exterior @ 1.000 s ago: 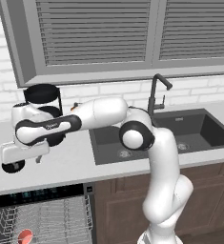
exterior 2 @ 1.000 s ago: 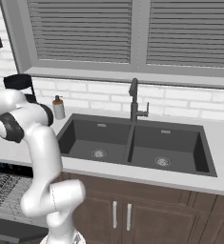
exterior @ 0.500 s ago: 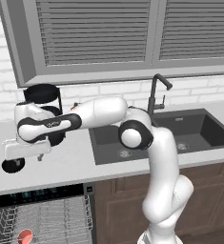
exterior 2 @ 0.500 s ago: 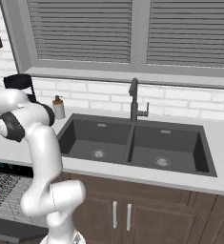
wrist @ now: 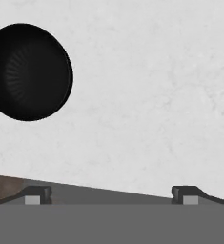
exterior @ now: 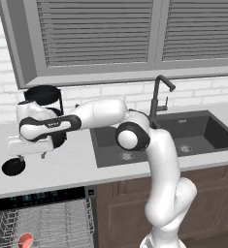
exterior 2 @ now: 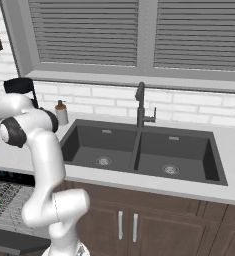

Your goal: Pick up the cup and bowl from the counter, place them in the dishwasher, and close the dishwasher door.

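Hand open above the bench, closing in on the bowl.

The hand (exterior: 28,156) hangs over the bench (exterior: 67,167) with its fingertips (wrist: 37,194) spread to full width and nothing between them. Compared with a second earlier it has shifted slightly right and back over the slab, so the bowl (wrist: 30,71) sits just beside it (to the left) rather than directly beneath. The bowl rests upright and untouched on the bench. Below, the dishwasher (exterior: 42,223) stands open, and the cup (exterior: 25,239) already lies in its wire rack. Judged from this, the cup step is done; the bowl pick-up has yet to begin, and the hand needs to centre over the bowl first.
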### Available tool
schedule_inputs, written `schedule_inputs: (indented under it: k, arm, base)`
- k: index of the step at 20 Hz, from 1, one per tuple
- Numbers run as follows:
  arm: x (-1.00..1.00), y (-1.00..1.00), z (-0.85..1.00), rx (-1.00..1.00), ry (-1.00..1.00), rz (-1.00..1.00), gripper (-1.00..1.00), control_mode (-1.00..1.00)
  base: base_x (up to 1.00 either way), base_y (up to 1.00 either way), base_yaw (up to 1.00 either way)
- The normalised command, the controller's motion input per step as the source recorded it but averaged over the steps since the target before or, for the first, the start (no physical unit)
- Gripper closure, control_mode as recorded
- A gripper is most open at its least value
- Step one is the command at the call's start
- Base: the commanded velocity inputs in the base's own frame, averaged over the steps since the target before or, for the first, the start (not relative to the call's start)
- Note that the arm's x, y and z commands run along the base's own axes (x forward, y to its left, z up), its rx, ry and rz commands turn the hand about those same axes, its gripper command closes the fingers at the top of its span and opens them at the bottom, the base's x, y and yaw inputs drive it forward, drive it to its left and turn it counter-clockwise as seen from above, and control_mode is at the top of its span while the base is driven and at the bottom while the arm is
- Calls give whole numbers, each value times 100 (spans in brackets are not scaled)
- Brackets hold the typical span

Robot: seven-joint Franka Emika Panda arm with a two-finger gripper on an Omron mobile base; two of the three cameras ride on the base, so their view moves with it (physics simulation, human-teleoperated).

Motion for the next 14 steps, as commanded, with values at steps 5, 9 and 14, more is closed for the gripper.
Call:
schedule_inputs:
  k: [5, 9, 14]
  arm:
    - [10, 26, 0, -3, -7, -8, -100, -100]
    - [1, 23, -10, 0, -4, 0, -100, -100]
    - [7, 6, -13, 0, 0, 0, -100, -100]
  base:
    - [0, 0, 0]
    - [0, 0, 0]
    - [0, 0, 0]
